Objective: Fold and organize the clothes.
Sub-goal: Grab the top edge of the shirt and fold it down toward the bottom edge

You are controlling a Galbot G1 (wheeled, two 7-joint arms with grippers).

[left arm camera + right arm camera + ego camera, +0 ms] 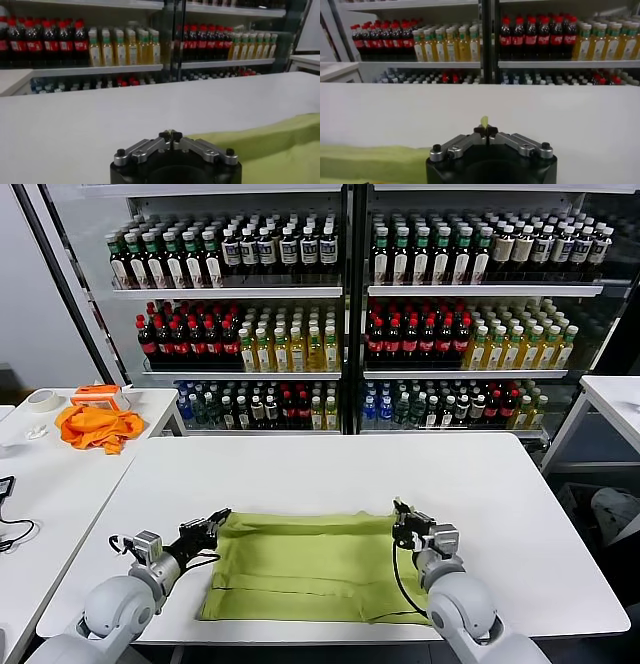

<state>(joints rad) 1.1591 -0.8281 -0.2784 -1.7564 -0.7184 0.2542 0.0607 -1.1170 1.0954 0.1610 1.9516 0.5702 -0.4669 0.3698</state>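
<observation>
The light yellow-green T-shirt lies flat as a wide folded rectangle on the near half of the white table. My left gripper is shut on the shirt's far left corner, low over the table. In the left wrist view the gripper is shut, with the cloth trailing off to one side. My right gripper is shut on the far right corner. In the right wrist view a small tip of cloth sticks out between the shut gripper. No printed graphic shows.
A bright orange cloth, an orange box and a tape roll lie on a side table at the left. Glass-door coolers full of bottles stand behind. Another white table is at the right.
</observation>
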